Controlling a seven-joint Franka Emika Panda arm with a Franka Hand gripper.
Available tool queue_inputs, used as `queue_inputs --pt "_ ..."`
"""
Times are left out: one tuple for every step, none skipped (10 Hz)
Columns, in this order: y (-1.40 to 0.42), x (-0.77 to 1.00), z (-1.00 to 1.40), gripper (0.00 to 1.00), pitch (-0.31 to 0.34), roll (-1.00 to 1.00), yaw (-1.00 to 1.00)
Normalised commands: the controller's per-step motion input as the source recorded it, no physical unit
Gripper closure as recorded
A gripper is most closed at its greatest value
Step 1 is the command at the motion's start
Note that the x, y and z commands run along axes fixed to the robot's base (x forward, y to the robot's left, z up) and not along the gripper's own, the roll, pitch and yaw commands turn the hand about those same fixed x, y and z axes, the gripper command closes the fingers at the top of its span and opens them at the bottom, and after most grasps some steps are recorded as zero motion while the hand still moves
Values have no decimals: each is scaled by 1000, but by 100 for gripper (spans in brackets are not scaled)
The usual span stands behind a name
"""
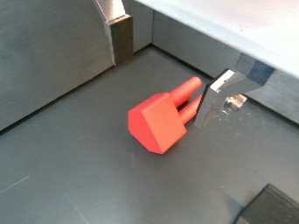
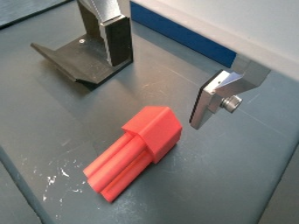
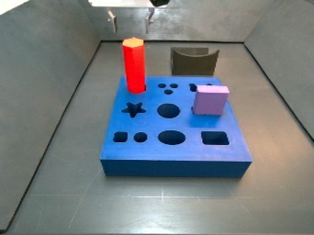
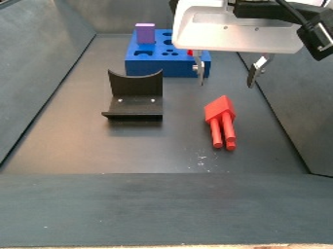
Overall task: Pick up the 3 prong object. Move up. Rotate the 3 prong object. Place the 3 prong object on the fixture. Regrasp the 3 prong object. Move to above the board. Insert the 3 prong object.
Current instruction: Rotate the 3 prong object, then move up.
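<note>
A: Where is the small salmon-red plastic 3 prong object (image 4: 221, 123)?

B: It lies flat on the dark grey floor (image 4: 78, 117), untouched. In a side view it sits to the right of the fixture (image 4: 132, 99), the dark olive-black block on its base plate, and nearer the camera than the thick blue square board (image 4: 164, 58). Both wrist views show it too, with its blocky head (image 1: 156, 125) at one end and its stubby prongs (image 2: 114, 171) at the other.

A: And the gripper?

B: The gripper (image 4: 228, 70) hangs above the floor just beyond the piece, under the white wrist housing. Its two flat silver fingers stand well apart with nothing between them. In a wrist view one finger (image 1: 219, 94) is close beside the prong end of the piece, but I cannot tell whether it touches; the other finger (image 1: 121, 33) is well clear.

A: What is on the board?

B: In a side view the board (image 3: 172, 151) carries a tall bright-red hexagonal column (image 3: 134, 65) standing upright at its far left and a purple cube (image 3: 211, 100) at its far right. A star cut-out, round holes and a square hole show open. The fixture (image 3: 194, 61) stands just behind the board there, its curved notch facing up.

A: Does the fixture show from the wrist?

B: Yes, in a wrist view (image 2: 79, 63), beside one finger (image 2: 112, 35).
</note>
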Motion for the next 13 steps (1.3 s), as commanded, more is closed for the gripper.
queue_inputs --pt "1 7 -1000 0 -10 1 -44" --pt "2 20 -1000 0 -29 -2 -40" --pt "3 22 -1000 0 -29 -7 -35" --pt "6 31 -1000 0 -30 -17 -24" --pt "6 39 -1000 0 -28 -26 -17" --pt "7 48 -917 0 -29 -36 -7" --pt "6 47 -792 0 -31 -44 1" --pt "4 45 -632 0 -38 -53 10" --pt "4 42 -555 0 -40 -57 14" --pt "3 38 -407 0 -47 -64 20" --pt "4 41 -301 0 -48 -69 25" --pt "0 0 0 100 0 0 0" --pt "0 0 833 100 0 0 0"
